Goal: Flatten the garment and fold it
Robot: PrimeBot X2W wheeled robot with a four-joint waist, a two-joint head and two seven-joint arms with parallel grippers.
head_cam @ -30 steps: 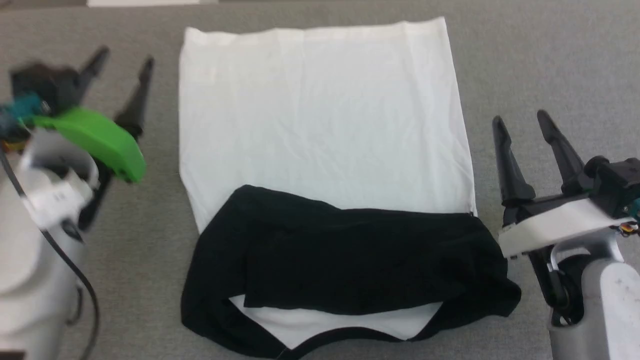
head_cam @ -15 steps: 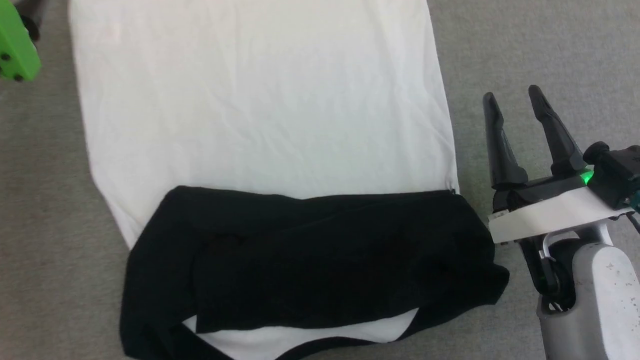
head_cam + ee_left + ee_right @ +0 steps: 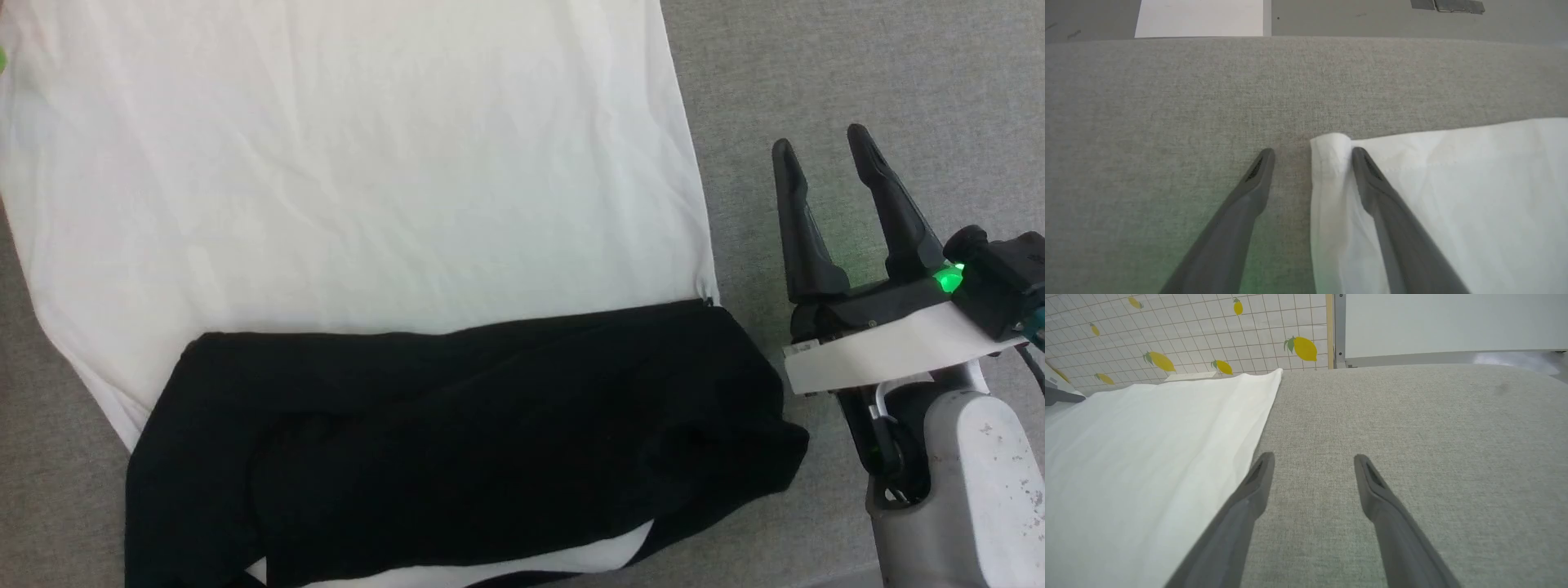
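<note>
1. Lying flat on the grey surface (image 3: 857, 65), the garment (image 3: 367, 204) fills the left and centre of the head view. Its white body is spread toward the top of the frame, and the black sleeves (image 3: 457, 425) are folded in a dark band across the lower part. A sliver of white shows beneath them at the bottom edge.
2. At the right of that frame the right gripper (image 3: 820, 140) hangs with fingers spread and empty. It is over bare surface, just beside the garment's right edge. In the right wrist view the white cloth runs along the left of the left-hand finger.
3. In the left wrist view the left gripper (image 3: 1312, 151) is likewise spread wide and pinches nothing. It straddles the hem corner (image 3: 1331, 145) at frame centre, with one finger over the cloth and the other over bare surface. Whether either tip touches the cloth cannot be told.
4. The cloth looks thin, light and limp, with shallow creases across the white body. It would likely sag, slide and wrinkle if lifted from a single point, and it poses no risk of breakage.
5. The two hem corners beyond the top of the head view look like the best holds. Pinched low against the surface, through both layers, they could be carried together so that the fold lands square over the sleeves.
</note>
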